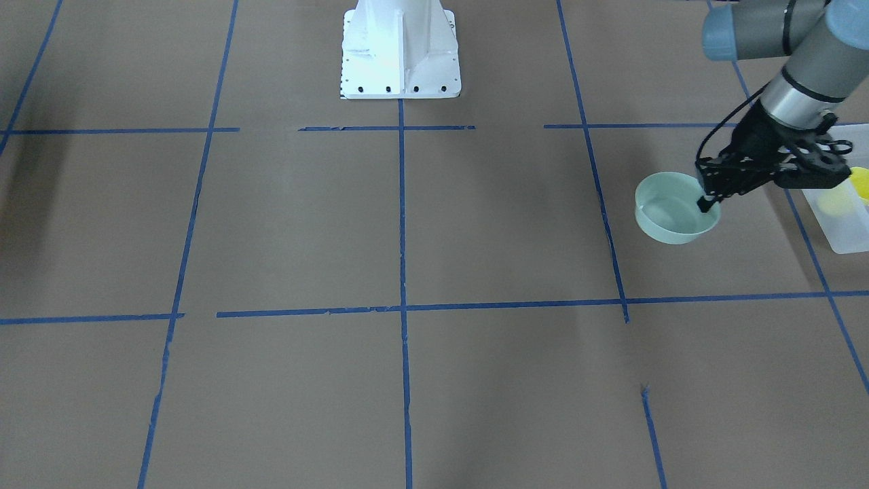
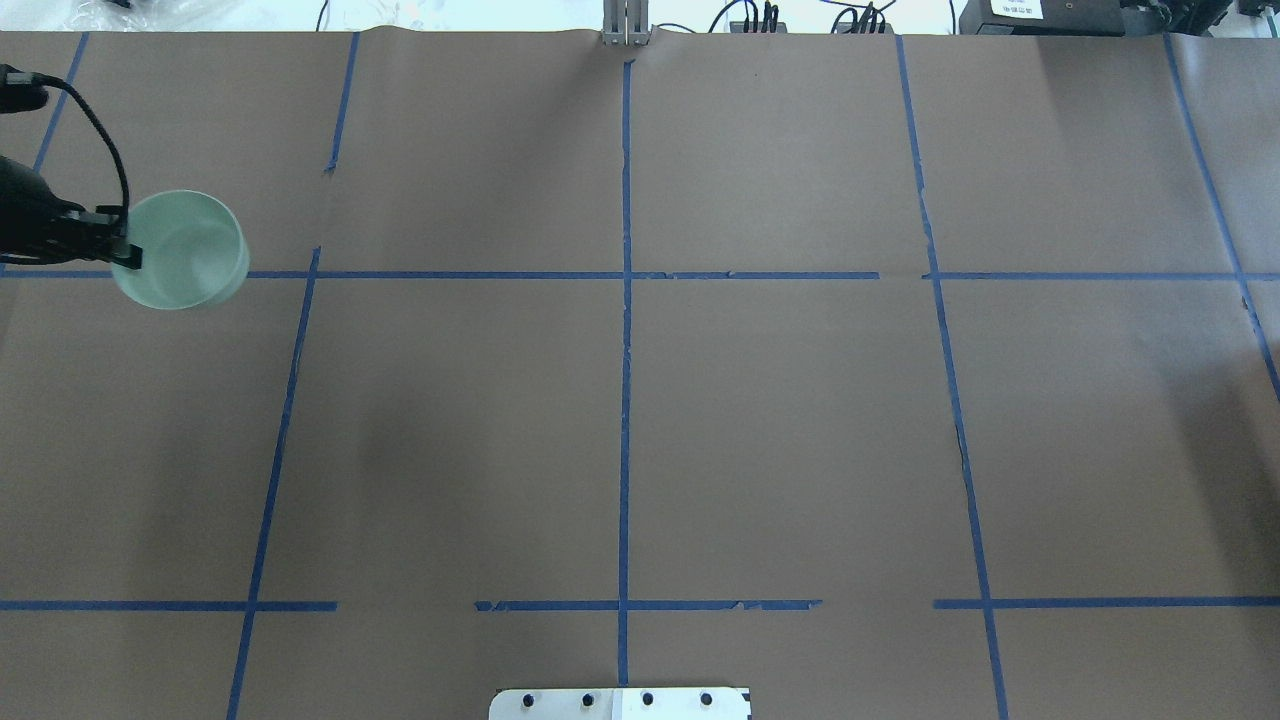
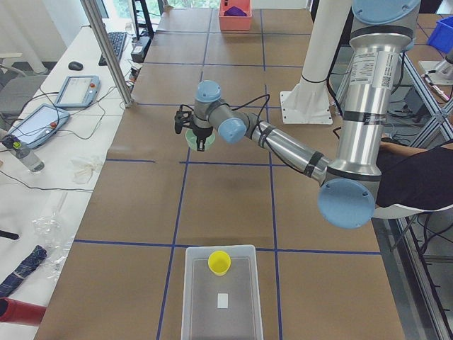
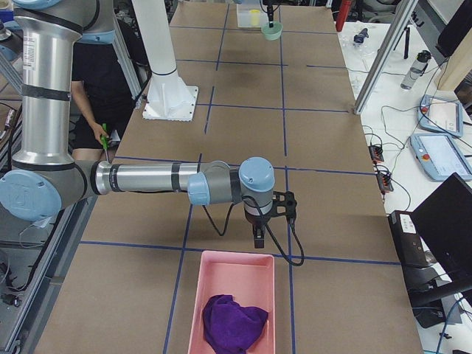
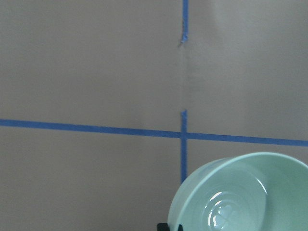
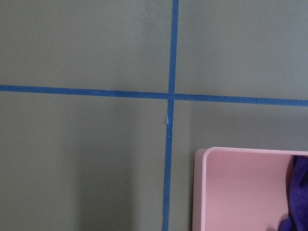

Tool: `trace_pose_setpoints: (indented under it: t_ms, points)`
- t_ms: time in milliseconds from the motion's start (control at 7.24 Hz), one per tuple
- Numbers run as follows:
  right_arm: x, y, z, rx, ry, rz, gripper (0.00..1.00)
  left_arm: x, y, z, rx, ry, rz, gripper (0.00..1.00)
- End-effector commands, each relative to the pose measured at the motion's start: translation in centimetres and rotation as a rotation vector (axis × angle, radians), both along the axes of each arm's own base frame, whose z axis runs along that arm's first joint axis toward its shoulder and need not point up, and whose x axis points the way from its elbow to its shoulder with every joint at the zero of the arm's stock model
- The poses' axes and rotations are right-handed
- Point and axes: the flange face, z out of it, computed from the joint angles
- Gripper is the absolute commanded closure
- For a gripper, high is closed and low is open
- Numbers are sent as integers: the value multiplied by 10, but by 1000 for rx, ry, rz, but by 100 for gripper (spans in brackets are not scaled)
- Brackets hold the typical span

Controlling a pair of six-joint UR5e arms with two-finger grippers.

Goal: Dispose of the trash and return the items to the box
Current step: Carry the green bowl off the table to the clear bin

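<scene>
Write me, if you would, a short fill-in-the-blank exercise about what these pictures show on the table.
1. The left gripper pinches the pale green bowl by its ____.
2. The ____ cup stands inside the frosted white box.
3. The pink tray holds a crumpled ____ cloth.

Missing words: rim; yellow; purple.

On the brown paper-covered surface [image 1: 305,224] marked with blue tape lines, the black left gripper [image 1: 707,202] pinches the rim of a pale green round bowl [image 1: 669,214]. Near it, at the edge, a translucent frosted-white rectangular plastic bin [image 1: 845,231] holds a small yellow plastic cup [image 1: 861,182].
</scene>
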Motion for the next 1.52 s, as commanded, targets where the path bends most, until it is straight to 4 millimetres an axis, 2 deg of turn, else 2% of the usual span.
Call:
trace_pose_setpoints:
  t_ms: [0, 138, 414, 691, 829, 967, 1105, 1381]
  points:
    - [-4, -15, -16, 18, -53, 11, 0, -102, -14, 64, 43, -64, 58, 100]
    - [-3, -23, -24, 27, -55, 15, 0, -150, -21, 94, 37, -96, 42, 100]
    - [-4, -30, -31, 13, -64, 40, 0, -223, -21, 169, -25, -131, 9, 100]
    - [-5, -30, -33, 13, -71, 39, 0, -286, -2, 237, -191, -121, -104, 100]
    - [-7, -30, -35, 9, -98, 33, 0, -299, 27, 286, -285, -108, -128, 100]
    - [-7, -31, -36, 10, -103, 32, 0, -302, 50, 315, -311, -108, -102, 100]
    - [-7, -31, -35, 9, -103, 32, 0, -301, 70, 341, -355, -106, -93, 100]
    - [-7, -31, -36, 10, -103, 32, 0, -297, 94, 379, -437, -94, -87, 100]
